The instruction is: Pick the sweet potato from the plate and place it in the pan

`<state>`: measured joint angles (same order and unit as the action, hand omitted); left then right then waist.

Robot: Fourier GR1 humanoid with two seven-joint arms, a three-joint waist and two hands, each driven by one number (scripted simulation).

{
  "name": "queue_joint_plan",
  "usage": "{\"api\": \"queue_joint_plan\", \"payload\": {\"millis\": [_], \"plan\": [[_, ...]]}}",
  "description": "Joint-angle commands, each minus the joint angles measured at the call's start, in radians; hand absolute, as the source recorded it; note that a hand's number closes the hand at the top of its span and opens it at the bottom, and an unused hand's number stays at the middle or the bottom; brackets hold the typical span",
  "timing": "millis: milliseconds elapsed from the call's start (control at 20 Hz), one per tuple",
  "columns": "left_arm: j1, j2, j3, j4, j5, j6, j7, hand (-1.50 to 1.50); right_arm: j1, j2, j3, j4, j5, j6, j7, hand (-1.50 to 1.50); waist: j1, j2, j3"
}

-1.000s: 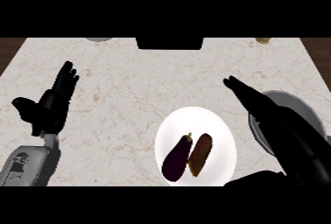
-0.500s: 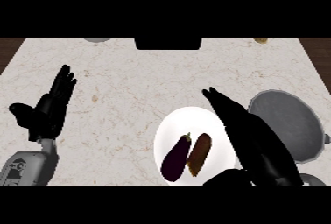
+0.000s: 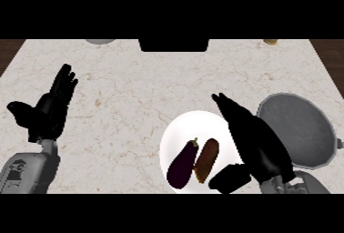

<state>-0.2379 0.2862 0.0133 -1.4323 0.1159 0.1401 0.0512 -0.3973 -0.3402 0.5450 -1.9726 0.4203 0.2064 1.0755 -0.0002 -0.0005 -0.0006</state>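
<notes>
single head view, steeply down onto counter (image 3: 148, 91)

One plate (image 3: 176, 136), one pan (image 3: 295, 129), two vegetables (image 3: 207, 159).

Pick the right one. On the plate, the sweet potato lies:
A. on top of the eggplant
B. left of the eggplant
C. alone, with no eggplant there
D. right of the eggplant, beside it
D: on the plate, the brown sweet potato lies just right of the purple eggplant, side by side, with the right hand over the plate's right edge.
</notes>
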Motion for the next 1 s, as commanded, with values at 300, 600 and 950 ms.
{"api": "queue_joint_plan", "payload": {"millis": [300,600,950], "plan": [[-0.002,-0.035,0.000,-0.037,-0.038,0.018,0.033,0.00,0.047,0.069,0.015,0.090,0.001,0.115,0.020,-1.50,0.002,0.000,0.000],[0.084,-0.093,-0.045,-0.065,-0.086,0.034,-0.005,0.00,0.100,0.065,0.017,0.128,0.066,0.120,-0.048,-1.50,0.002,-0.001,0.001],[0.002,-0.050,0.009,-0.016,-0.059,-0.003,0.024,0.00,0.058,0.129,0.119,0.236,0.133,0.186,0.056,-1.50,0.000,0.000,0.000]]}}
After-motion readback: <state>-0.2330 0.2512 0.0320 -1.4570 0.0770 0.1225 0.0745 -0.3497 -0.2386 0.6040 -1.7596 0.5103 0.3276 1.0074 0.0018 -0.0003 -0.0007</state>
